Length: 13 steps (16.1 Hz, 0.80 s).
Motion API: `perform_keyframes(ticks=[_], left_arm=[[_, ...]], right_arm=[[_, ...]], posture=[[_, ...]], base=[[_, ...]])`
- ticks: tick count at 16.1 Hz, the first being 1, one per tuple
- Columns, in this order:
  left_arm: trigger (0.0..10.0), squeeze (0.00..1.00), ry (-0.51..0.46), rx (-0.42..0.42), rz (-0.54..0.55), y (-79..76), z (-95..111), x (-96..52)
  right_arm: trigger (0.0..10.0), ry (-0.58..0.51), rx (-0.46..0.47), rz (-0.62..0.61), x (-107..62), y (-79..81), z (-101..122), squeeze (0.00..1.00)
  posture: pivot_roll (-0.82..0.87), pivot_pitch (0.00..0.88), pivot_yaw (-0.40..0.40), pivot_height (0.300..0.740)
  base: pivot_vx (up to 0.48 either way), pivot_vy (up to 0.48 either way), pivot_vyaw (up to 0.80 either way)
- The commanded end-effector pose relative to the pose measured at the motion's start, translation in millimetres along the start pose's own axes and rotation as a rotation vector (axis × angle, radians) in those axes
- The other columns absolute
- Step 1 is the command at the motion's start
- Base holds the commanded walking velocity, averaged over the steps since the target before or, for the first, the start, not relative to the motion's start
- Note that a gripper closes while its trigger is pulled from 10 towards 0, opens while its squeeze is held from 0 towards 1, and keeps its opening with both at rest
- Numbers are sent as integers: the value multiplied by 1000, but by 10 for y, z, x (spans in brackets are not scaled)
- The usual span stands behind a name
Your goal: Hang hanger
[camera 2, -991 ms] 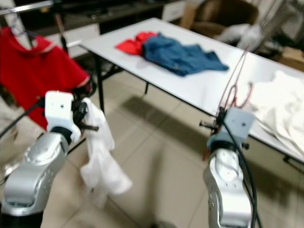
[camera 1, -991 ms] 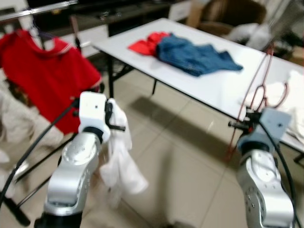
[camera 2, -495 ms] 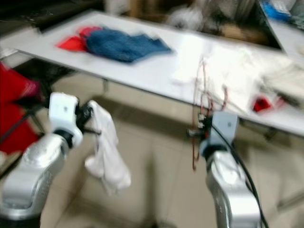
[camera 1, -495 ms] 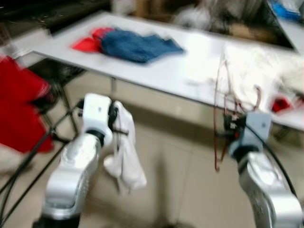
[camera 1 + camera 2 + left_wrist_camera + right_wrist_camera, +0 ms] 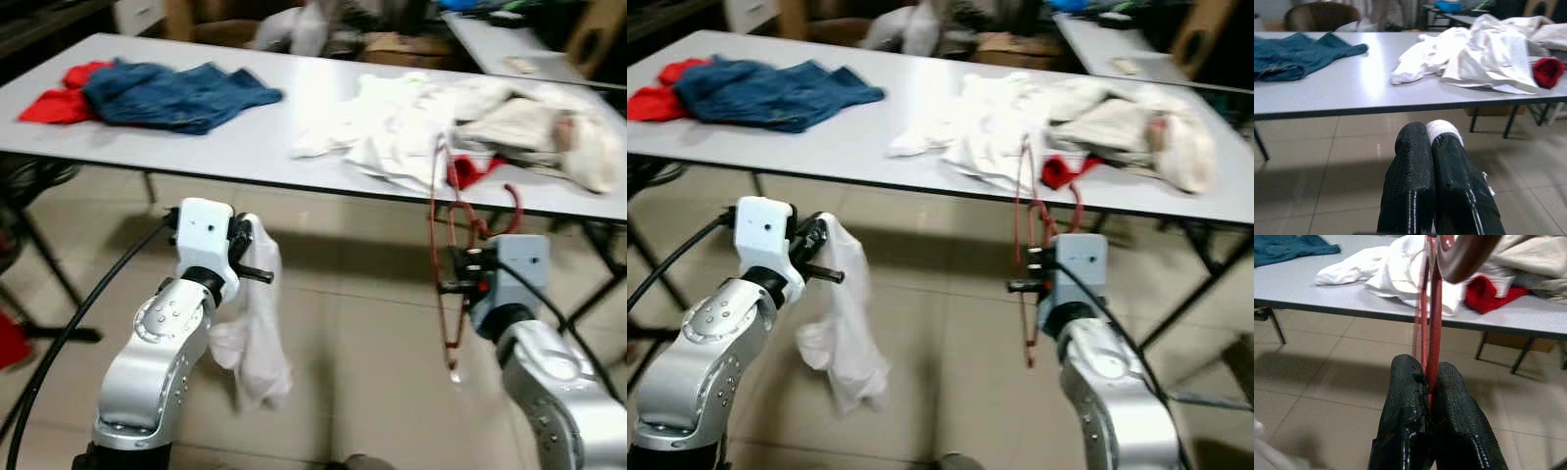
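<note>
Nearest the camera, the left end effector [image 5: 263,275] was clamped tight on a white garment [image 5: 257,333], which drooped from its black fingers [image 5: 1420,186] toward the tiled floor [image 5: 362,343]. In the left wrist view a bit of white cloth poked up between the closed fingers.

Across from it, the right end effector [image 5: 1019,272] was pinched narrow on a red hanger [image 5: 1024,245]. The right wrist view showed two thin red wires of the hanger [image 5: 1429,308] squeezed between the pads, with a curved piece, probably the hook, arching overhead. The hanger's long axis ran close to vertical: it rose above the end effector to tabletop height and dropped below it toward the floor. So the task's thing sat already in the right arm's grasp, not out ahead of it.

Farther off stood the long white tabletop [image 5: 235,147], carrying a blue denim piece [image 5: 176,93] beside a red cloth [image 5: 54,98] on the robot's left, and a heap of white clothes [image 5: 421,117] with a small red item [image 5: 470,171] almost straight beyond the hanger.

No rail was visible, so I judged that hanging would first call for finding one, with the right arm the one to lift the hook over it.
</note>
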<state>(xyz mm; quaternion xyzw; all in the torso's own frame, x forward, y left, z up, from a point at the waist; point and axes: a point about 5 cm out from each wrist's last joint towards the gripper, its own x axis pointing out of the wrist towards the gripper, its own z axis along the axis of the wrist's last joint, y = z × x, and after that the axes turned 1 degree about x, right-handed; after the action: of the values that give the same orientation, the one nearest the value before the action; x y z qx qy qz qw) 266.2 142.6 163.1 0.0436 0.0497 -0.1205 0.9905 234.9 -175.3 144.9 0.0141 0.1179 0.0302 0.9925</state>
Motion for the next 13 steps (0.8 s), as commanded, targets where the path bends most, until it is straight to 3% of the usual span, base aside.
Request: perform_keyframes(ticks=[1,5,9,13], left_arm=[[10000,0,-39,22,0,23,87,26],[10000,0,-74,1,-21,29,171,78],[10000,0,-72,29,-20,43,193,85],[10000,0,-68,26,-10,60,182,65]], right_arm=[[10000,-27,3,39,-4,25,76,0],[10000,-50,14,158,-35,71,182,0],[10000,-46,-14,191,-35,118,155,0],[10000,-47,-30,148,-3,70,145,0]], posture=[[19,0,-46,740],[15,0,-41,740],[36,0,-58,740],[39,0,-66,740]], base=[[0,0,-725],[63,0,-153],[262,0,0],[269,0,0]])
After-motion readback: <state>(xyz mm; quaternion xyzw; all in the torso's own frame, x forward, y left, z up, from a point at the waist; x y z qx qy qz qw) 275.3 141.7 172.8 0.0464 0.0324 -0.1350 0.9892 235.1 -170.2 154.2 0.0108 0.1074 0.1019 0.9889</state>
